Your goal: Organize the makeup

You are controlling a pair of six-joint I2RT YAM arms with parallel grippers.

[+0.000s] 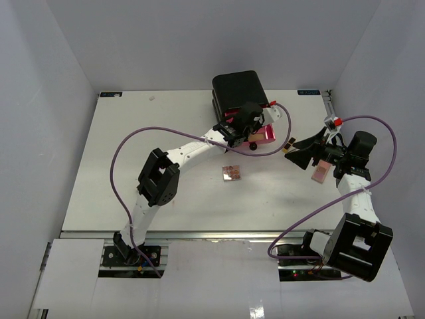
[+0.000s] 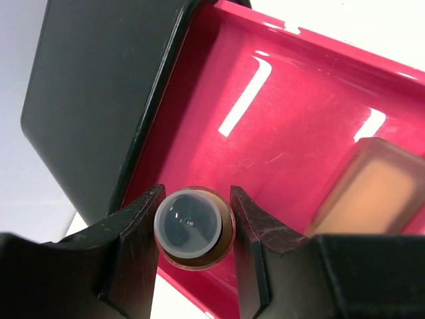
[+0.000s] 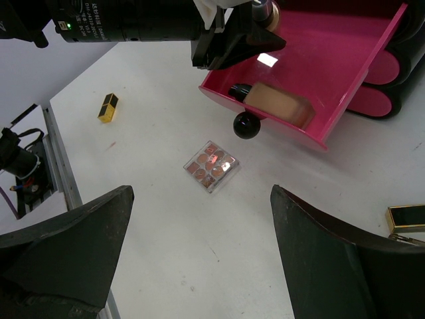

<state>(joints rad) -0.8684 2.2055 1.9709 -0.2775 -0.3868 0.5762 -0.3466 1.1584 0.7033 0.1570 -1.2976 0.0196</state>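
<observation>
My left gripper point(image 1: 250, 135) is shut on the small brown bottle with a grey cap point(image 2: 192, 226) and holds it over the edge of the open pink drawer point(image 2: 285, 100). A tan bottle with a black cap point(image 3: 275, 103) lies inside the drawer. The square pink-pan palette point(image 1: 231, 173) lies on the table in front of the drawer. It also shows in the right wrist view point(image 3: 211, 165). My right gripper point(image 3: 199, 262) is open and empty, above the table to the right of the palette. A black-and-gold lipstick point(image 3: 108, 107) lies beyond the palette, and another point(image 3: 406, 217) at the right edge. A flat pink compact point(image 1: 321, 171) lies under my right arm.
The black box point(image 1: 238, 90) stands at the back centre, its top pink drawer point(image 1: 265, 133) pulled out with a black knob point(image 3: 246, 125). Two small gold-and-black pieces point(image 1: 291, 143) lie right of the drawer. The table's near rail and wiring point(image 3: 26, 166) are at the left of the right wrist view.
</observation>
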